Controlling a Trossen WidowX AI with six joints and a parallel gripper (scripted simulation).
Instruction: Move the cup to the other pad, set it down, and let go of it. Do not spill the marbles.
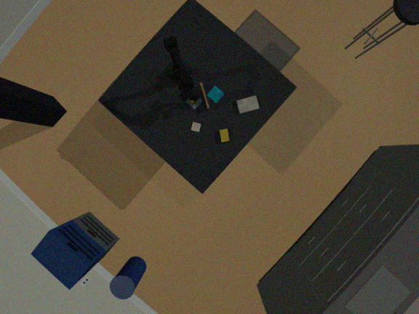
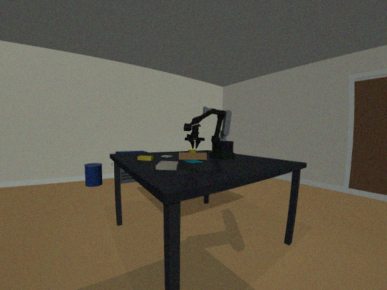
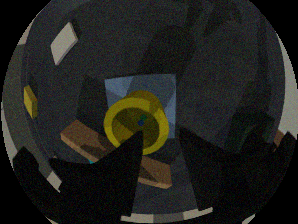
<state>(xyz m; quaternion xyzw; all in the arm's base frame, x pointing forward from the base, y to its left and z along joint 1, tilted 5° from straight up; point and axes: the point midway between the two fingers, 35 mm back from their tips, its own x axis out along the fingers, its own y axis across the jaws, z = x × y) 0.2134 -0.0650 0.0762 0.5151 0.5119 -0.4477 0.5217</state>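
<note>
Above the blue pad (image 3: 141, 87), the yellow cup (image 3: 136, 123) is hovered over by the gripper (image 2: 195, 145), its fingers half-narrowed with nothing held. The approach is judged under way; a descent and a gentle grasp are called for next. The cup's mouth is shown only by the wrist view, the gap above it only by the exterior.

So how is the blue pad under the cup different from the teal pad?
The blue pad has the yellow cup standing on it, with the gripper above; the teal pad carries nothing. The blue pad is a dull grey-blue, the teal pad a brighter blue-green. A wooden bar lies between them. Both are flat squares on the dark table.
</note>
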